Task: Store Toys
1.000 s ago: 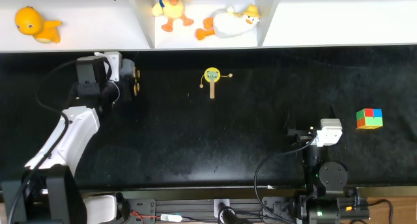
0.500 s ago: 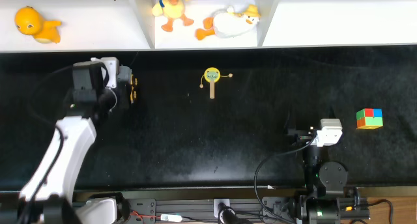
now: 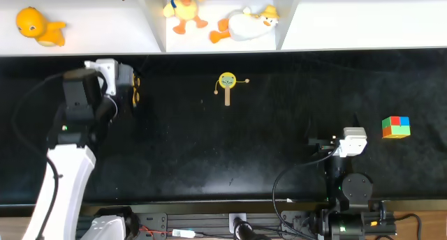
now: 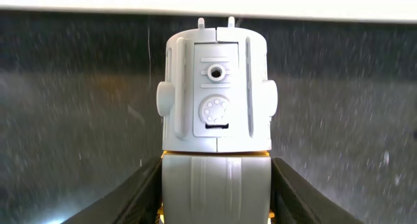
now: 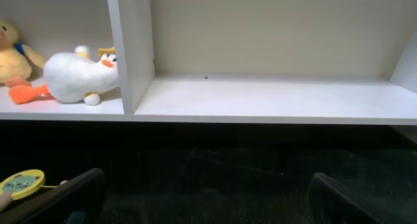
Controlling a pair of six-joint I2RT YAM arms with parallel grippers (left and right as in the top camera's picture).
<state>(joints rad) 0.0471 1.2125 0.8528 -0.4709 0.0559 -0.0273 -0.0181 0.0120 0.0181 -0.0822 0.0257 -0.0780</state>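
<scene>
Left wrist view: left gripper (image 4: 216, 196) holds robot toy (image 4: 215, 97); next, raise it onto shelf (image 3: 91, 22). Right gripper (image 5: 208, 203) gapes.

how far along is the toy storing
Done: a yellow duck sits in the shelf's left compartment, a plush duck and a white goose in the middle one. In hand: the left gripper holds a grey robot toy. To do: the rattle and the colour cube lie on the table.

The left arm stretches forward, its gripper (image 4: 215, 188) clamped on a toy (image 4: 215, 94). The right gripper (image 5: 208, 199) is raised, fingers apart.
</scene>
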